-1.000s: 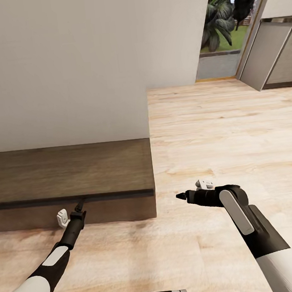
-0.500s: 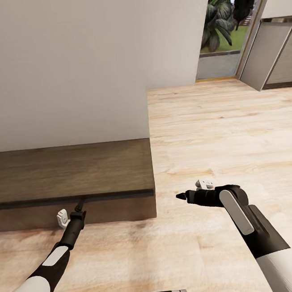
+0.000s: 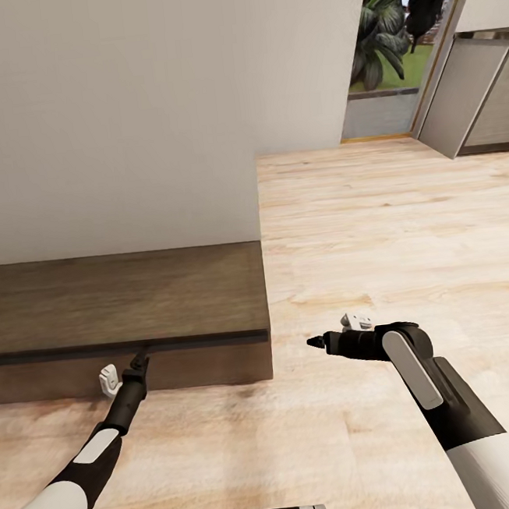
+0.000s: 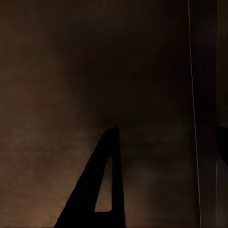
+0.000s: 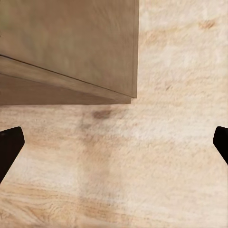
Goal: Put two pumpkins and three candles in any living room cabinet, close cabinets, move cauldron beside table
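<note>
The left gripper [image 3: 142, 356] sits at the front edge of the cabinet [image 3: 118, 300], its dark tip right up against the line where the overhanging top meets the drawer front below. Whether it touches the wood cannot be told from the head view. In the left wrist view one black finger [image 4: 102, 190] stands out against dark brown wood very close ahead, with a thin pale seam running across the panel beside it; the second finger is a sliver at the frame's edge, so the fingers appear spread, with nothing between them.

The cabinet is a long, low, dark-brown unit with a flat top and a plain handleless front, standing against a pale wall [image 3: 114, 112] directly beyond the left gripper. Its front looks flush and shut along the stretch in view. Its end corner lies between the two grippers, nearer the right one.

The right gripper [image 3: 317, 342] hangs over bare light wood floor [image 3: 377, 226], well apart from the cabinet's end and pointing towards it. In the right wrist view its fingertips [image 5: 8, 142] sit far apart, wide open and empty, with the cabinet's corner ahead.

Far beyond the right gripper are a doorway with green plants [image 3: 387, 29] and grey panels [image 3: 465, 99].
</note>
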